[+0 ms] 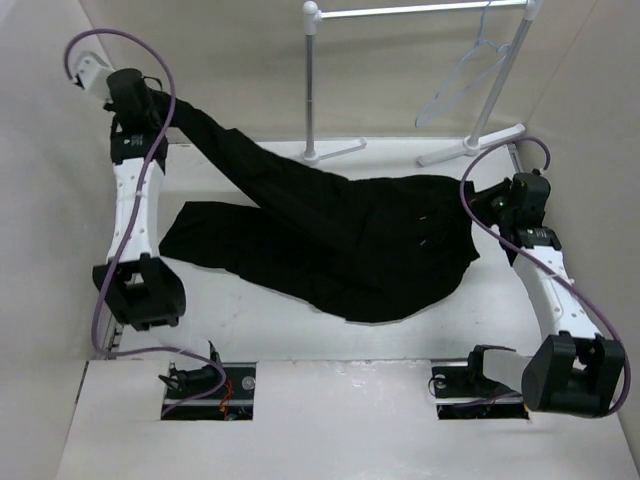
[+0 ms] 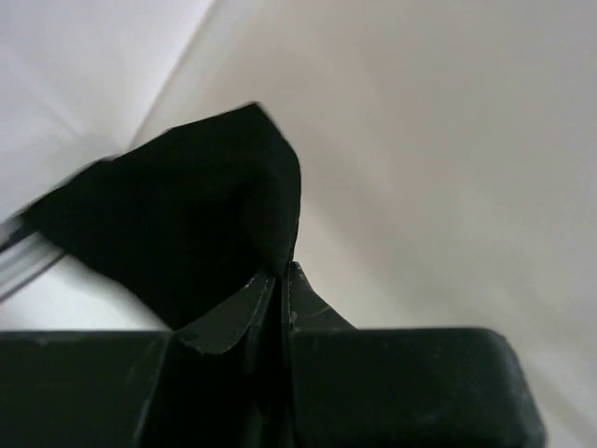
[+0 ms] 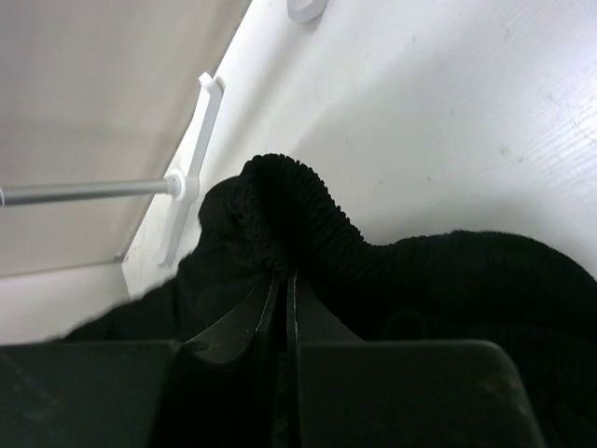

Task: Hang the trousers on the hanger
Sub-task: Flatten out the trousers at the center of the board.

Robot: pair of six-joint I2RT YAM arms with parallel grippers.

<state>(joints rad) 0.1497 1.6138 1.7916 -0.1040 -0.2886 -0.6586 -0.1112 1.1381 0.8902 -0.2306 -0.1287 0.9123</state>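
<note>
Soft, diffuse light leaves the white tabletop (image 1: 240,320) bright with faint shadows. The black trousers (image 1: 340,240) lose fabric detail; the left wrist view is blurred.

Pale walls (image 1: 230,50), white garment rack (image 1: 311,80)

**Lost to View**

From above, the fingertips of the left hand (image 1: 158,100) vanish against the black trousers (image 1: 340,240). Those of the right hand (image 1: 490,205) sink into fabric near the bench's right edge. The hook of the hanger (image 1: 462,82) is too faint to trace. The left wrist view shows a blurred pale streak (image 2: 28,257) that cannot be identified.
</note>
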